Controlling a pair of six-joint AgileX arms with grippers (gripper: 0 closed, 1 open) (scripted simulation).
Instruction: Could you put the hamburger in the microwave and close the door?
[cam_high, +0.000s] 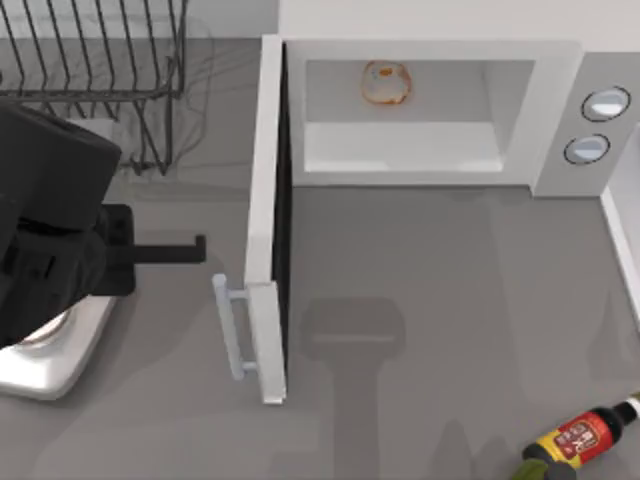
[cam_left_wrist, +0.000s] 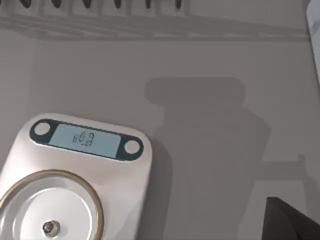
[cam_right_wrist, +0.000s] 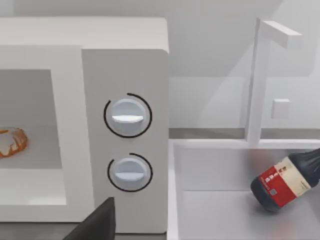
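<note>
left claw (cam_high: 195, 250) over scale (cam_high: 55, 355), grip unclear; hamburger (cam_high: 386, 83) inside microwave (cam_high: 560, 70).

My left arm (cam_high: 45, 215) is matte black throughout: bulky, blocky housing with flat faces and hard edges. A thin, straight black finger (cam_high: 165, 251) projects from it, ending in a short squared tip. No markings or cables discernible.

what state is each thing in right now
hamburger: inside the microwave cavity
door: swung wide open
microwave: open, burger loaded
scale: display lit, plate bare
bottle: lying on its side
left gripper: left of the door handle
</note>
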